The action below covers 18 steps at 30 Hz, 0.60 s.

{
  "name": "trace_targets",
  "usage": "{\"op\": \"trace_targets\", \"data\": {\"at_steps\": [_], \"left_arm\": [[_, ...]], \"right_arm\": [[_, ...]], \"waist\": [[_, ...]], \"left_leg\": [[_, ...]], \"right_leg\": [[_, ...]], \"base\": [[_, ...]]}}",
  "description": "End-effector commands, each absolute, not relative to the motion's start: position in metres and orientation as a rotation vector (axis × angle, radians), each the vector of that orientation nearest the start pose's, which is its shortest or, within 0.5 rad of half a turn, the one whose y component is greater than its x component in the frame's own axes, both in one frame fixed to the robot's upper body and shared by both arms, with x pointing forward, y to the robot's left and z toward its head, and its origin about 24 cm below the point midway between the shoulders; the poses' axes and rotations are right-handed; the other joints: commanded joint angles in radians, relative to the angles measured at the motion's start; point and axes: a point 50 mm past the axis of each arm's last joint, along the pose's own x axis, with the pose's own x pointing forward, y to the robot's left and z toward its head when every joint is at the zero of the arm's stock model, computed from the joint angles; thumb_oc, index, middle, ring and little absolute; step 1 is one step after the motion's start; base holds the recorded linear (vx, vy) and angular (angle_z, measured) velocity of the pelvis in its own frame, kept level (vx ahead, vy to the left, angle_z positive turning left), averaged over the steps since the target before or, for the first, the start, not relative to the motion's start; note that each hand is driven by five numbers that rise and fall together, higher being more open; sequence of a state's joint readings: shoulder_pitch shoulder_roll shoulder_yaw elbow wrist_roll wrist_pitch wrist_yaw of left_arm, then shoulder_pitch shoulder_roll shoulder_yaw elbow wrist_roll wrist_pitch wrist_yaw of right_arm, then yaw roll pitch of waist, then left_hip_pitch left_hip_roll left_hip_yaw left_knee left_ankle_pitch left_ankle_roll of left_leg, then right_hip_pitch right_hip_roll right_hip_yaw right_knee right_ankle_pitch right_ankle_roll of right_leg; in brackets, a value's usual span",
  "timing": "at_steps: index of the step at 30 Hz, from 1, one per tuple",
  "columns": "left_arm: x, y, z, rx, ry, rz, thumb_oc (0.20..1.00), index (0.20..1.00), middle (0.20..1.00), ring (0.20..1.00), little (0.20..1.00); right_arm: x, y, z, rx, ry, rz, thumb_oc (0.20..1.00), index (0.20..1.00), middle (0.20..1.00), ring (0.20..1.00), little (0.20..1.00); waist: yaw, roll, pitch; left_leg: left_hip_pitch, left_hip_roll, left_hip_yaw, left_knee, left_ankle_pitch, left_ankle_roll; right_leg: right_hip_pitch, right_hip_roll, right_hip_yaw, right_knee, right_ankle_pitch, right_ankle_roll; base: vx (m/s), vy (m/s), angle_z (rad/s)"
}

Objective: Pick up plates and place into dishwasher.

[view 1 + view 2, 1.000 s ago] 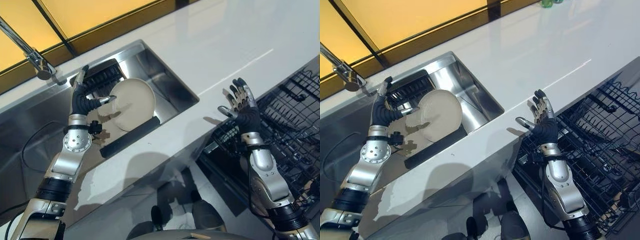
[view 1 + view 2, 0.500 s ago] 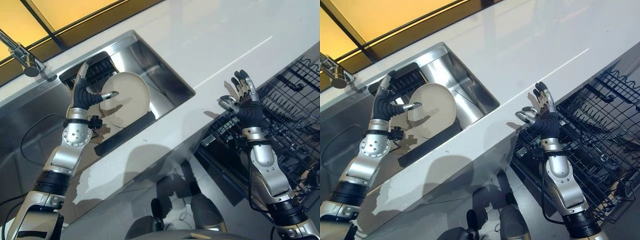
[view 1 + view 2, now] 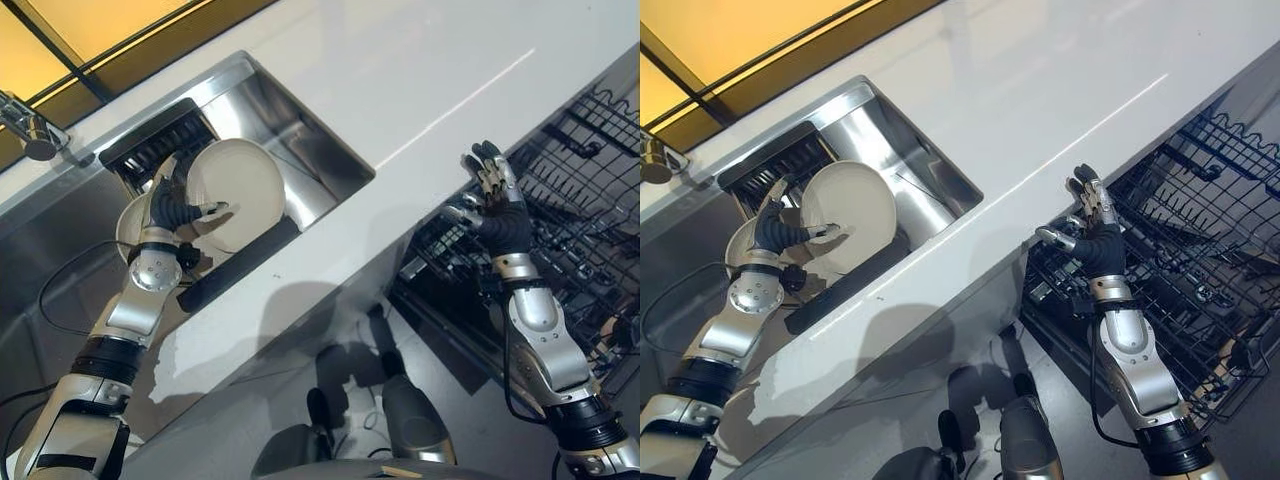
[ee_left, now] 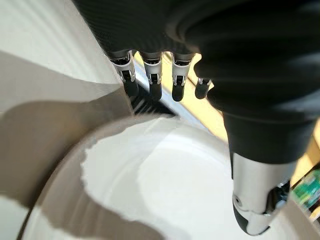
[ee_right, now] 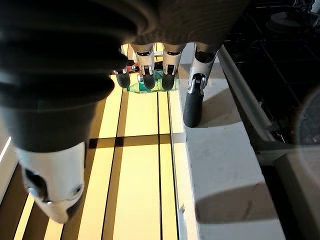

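Fingers of my right hand [image 3: 497, 205] are spread and relaxed, holding nothing, raised over the near edge of the dishwasher rack [image 3: 590, 200], which stands pulled out below the white counter [image 3: 420, 80]. Further off, my left hand [image 3: 170, 205] reaches into the steel sink [image 3: 300, 130]: its fingers go behind the rim of the cream plate [image 3: 245, 190] and its thumb lies across the plate's face, so I straddle the rim. That plate stands tilted against the sink's black rack [image 3: 160, 145], and a second plate [image 3: 130, 225] shows just behind my wrist. A second ago my thumb pointed at the plate with the fingers straight beside it; now they are still open at its edge. Beyond the sink stands the tap [image 3: 30, 130].
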State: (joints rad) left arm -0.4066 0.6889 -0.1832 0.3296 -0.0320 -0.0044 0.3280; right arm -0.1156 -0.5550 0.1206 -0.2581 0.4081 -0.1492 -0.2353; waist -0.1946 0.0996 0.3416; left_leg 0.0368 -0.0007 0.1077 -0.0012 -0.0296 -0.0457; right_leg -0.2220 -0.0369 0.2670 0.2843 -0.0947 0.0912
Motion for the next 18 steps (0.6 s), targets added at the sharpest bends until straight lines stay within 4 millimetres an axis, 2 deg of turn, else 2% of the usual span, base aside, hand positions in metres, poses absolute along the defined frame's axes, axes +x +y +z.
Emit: {"op": "trace_targets", "data": {"at_steps": [1, 4, 9, 18], "left_arm": [[0.33, 0.288, 0.144, 0.748, -0.165, 0.418, 1.0, 1.0, 1.0, 1.0, 1.0], [0.332, 0.297, 0.144, 0.739, -0.132, 0.46, 1.0, 1.0, 1.0, 1.0, 1.0], [0.336, 0.3, 0.139, 0.654, -0.083, 0.448, 1.0, 1.0, 1.0, 1.0, 1.0], [0.331, 0.304, 0.105, 0.513, 0.08, 0.51, 1.0, 1.0, 1.0, 1.0, 1.0]], "right_arm": [[0.255, -0.196, 0.157, -0.103, -0.459, 0.046, 1.0, 1.0, 1.0, 1.0, 1.0], [0.256, -0.198, 0.16, -0.115, -0.466, 0.056, 1.0, 1.0, 1.0, 1.0, 1.0], [0.255, -0.199, 0.161, -0.139, -0.47, 0.069, 1.0, 1.0, 1.0, 1.0, 1.0], [0.252, -0.203, 0.16, -0.174, -0.452, 0.081, 1.0, 1.0, 1.0, 1.0, 1.0]], "waist": [[-0.015, -0.029, -0.033], [-0.022, -0.027, -0.029], [-0.03, -0.023, -0.027], [-0.041, -0.015, -0.037]], "left_leg": [[-0.158, -0.062, -0.044, 0.185, -0.056, 0.042], [-0.161, -0.064, -0.041, 0.19, -0.056, 0.04], [-0.16, -0.068, -0.036, 0.194, -0.056, 0.04], [-0.132, -0.077, -0.033, 0.199, -0.06, 0.039]], "right_leg": [[0.006, -0.057, -0.02, -0.114, 0.095, 0.042], [0.002, -0.058, -0.017, -0.113, 0.096, 0.04], [0.002, -0.059, -0.013, -0.114, 0.098, 0.038], [0.029, -0.066, -0.01, -0.115, 0.094, 0.038]], "base": [[0.0, 0.0, 0.0], [0.02, 0.027, -0.1], [0.01, 0.013, -0.07], [0.07, 0.019, -0.02]]}}
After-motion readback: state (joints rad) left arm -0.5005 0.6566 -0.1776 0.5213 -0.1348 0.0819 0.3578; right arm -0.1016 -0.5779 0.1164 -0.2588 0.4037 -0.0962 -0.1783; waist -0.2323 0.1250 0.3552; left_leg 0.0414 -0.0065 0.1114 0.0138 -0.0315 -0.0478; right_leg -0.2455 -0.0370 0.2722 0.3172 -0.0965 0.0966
